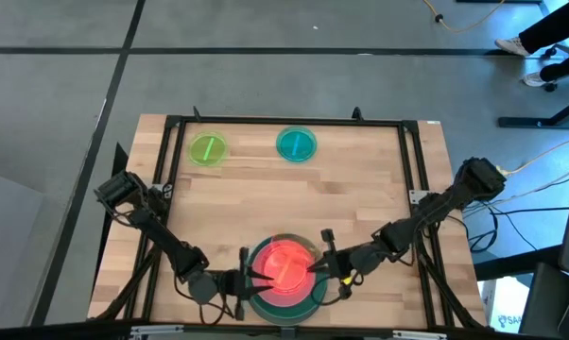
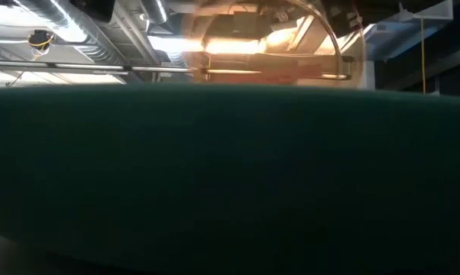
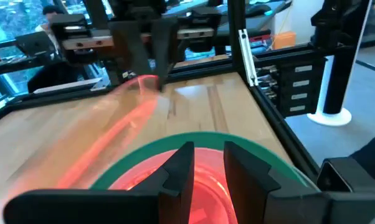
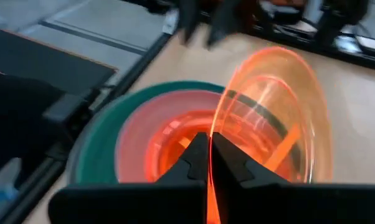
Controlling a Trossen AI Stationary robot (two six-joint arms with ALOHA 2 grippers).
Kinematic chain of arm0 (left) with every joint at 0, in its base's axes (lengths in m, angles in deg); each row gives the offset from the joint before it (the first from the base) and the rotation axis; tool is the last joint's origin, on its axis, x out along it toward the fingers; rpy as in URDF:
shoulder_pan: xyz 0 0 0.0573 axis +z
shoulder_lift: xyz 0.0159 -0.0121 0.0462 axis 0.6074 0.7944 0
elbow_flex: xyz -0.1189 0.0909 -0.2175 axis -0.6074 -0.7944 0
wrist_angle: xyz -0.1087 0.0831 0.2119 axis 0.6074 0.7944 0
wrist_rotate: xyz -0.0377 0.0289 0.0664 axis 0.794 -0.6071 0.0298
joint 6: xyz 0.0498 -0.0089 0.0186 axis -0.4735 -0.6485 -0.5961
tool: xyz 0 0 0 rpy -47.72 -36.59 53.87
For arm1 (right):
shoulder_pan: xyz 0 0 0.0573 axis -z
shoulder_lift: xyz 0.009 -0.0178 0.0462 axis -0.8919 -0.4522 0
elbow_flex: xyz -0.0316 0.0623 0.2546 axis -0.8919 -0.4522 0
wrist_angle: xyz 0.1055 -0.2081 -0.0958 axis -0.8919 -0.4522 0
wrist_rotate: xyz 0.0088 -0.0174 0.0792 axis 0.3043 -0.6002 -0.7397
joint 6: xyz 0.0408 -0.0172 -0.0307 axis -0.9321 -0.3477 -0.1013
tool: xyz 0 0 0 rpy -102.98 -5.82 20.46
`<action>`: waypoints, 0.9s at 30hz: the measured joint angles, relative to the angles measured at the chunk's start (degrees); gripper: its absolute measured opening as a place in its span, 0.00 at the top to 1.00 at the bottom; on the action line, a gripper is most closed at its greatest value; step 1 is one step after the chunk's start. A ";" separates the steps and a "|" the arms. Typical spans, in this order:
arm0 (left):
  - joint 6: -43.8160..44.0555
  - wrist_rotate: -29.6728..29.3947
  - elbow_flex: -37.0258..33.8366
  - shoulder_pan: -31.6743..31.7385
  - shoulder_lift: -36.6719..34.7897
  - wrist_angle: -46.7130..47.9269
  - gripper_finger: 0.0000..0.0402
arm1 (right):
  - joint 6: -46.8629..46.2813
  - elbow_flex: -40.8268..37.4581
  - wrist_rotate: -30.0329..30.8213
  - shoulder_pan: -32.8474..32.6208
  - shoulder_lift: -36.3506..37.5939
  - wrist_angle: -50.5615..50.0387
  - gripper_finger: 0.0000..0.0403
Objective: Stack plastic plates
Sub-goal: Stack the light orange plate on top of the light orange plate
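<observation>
Near the table's near edge lies a stack: a large dark green plate (image 1: 294,307) (image 4: 100,149) at the bottom, a pink one (image 4: 134,134) on it, and translucent red-orange ones (image 1: 283,264) on top. My right gripper (image 1: 315,267) (image 4: 209,158), at the stack's right side, is shut on an orange translucent plate (image 4: 268,106) tilted over the stack. My left gripper (image 1: 251,276) (image 3: 207,171) is open and hovers over the stack's left rim. In the low view the green plate's rim (image 2: 230,176) fills most of the picture. My right gripper pinches the orange plate's rim (image 4: 220,127) between its two fingers, coming level from the table's right side. The plate stands tilted, its held edge raised and its far part leaning over the stack. Whether its lower edge rests on the stack is hidden.
A lime green translucent plate (image 1: 207,149) and a teal one (image 1: 296,144) lie flat near the table's far edge, left of centre. The black frame rail (image 1: 284,121) runs round the tabletop. Bare wood lies between those plates and the stack.
</observation>
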 joint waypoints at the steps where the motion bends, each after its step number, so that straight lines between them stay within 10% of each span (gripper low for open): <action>1: 0.09 0.14 -0.61 0.05 -0.07 -0.43 0.80 | 0.00 0.00 -0.93 0.12 -0.80 1.53 0.99; 14: -0.92 -0.74 -13.31 0.21 -0.09 -25.24 0.80 | 0.04 0.71 -7.07 0.13 -9.59 13.67 0.99; 27: -0.97 -0.30 -14.41 0.20 -0.09 -26.79 0.80 | -4.81 2.60 -7.16 1.03 -13.90 13.50 0.97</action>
